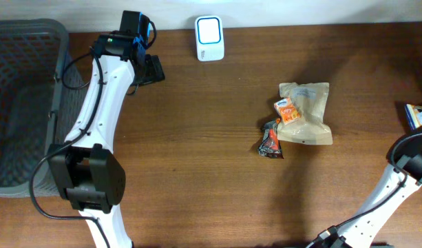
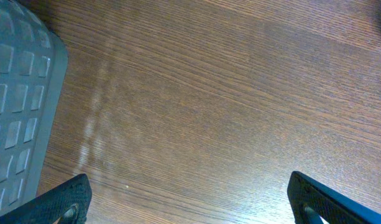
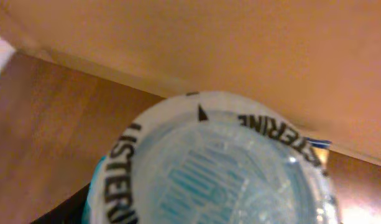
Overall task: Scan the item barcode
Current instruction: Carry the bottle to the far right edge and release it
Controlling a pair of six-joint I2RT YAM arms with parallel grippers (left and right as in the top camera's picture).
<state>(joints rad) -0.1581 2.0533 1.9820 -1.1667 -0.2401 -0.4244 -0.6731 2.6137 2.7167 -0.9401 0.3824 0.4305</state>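
— Gripping the bottle (image 3: 221,168) yet?
— I cannot tell. It fills my right wrist view, one round end toward the lens, and hides my right pincer's fingers. Clamped or merely close, I can't say. My left pincer (image 1: 154,69) is spread wide with nothing in it, near the basket (image 1: 25,103).
— How will it handle?
— My guess is clear hard plastic with liquid inside, so fairly heavy, stiff and slick. I'd take it squarely around the body, off the label, leaving the barcode bare for the scanner (image 1: 210,38).
— Where is it on the worktop (image 1: 197,172)?
— Probably far right. Overhead gives only a blue-and-white sliver (image 1: 418,116) at that edge, which is another item. My right pincer is out of frame there. Overhead does show the scanner at the back and the snack packets (image 1: 306,114) between, which the wrist view lacks. Only the wrist view gives the lettering on the bottle, and no barcode shows.
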